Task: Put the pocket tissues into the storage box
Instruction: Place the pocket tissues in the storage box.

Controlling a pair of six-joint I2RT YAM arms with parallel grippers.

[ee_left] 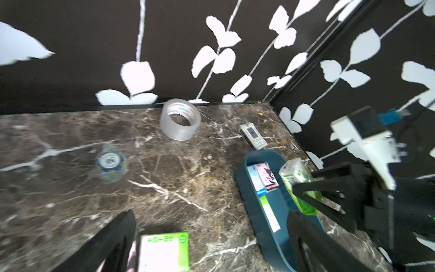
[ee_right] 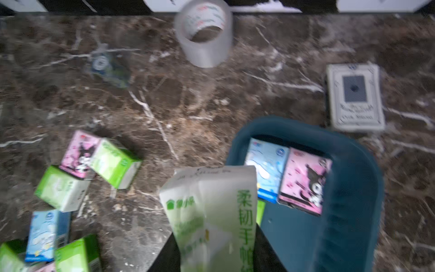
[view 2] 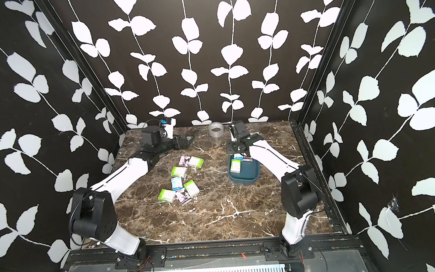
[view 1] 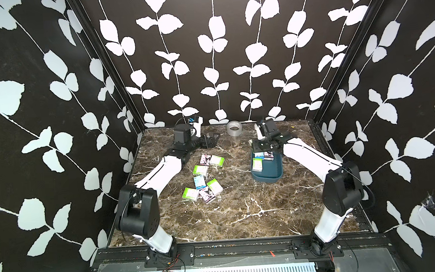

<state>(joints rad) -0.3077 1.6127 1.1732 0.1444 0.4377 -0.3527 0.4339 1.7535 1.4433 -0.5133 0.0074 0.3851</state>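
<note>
My right gripper (view 1: 259, 145) (ee_right: 214, 249) is shut on a white-and-green pocket tissue pack (ee_right: 211, 212) (ee_left: 296, 174), held just above the far left corner of the dark teal storage box (view 1: 268, 178) (view 2: 243, 180) (ee_right: 353, 188). Inside the box lie a blue pack (ee_right: 268, 169), a pink cartoon pack (ee_right: 306, 179) and a green pack (view 1: 257, 164). Several loose packs (view 1: 203, 179) (view 2: 180, 180) are scattered mid-table. My left gripper (view 1: 212, 139) (ee_left: 211, 247) is open near the back middle of the table, with a green pack (ee_left: 164, 252) on the table below it.
A silver-grey tape roll (view 1: 233, 128) (ee_right: 203, 33) stands by the back wall. A white card-like box with a dark panel (ee_right: 355, 96) (ee_left: 253, 135) lies just beyond the storage box. A small clear item with a blue-white label (ee_left: 109, 162) rests on the marble.
</note>
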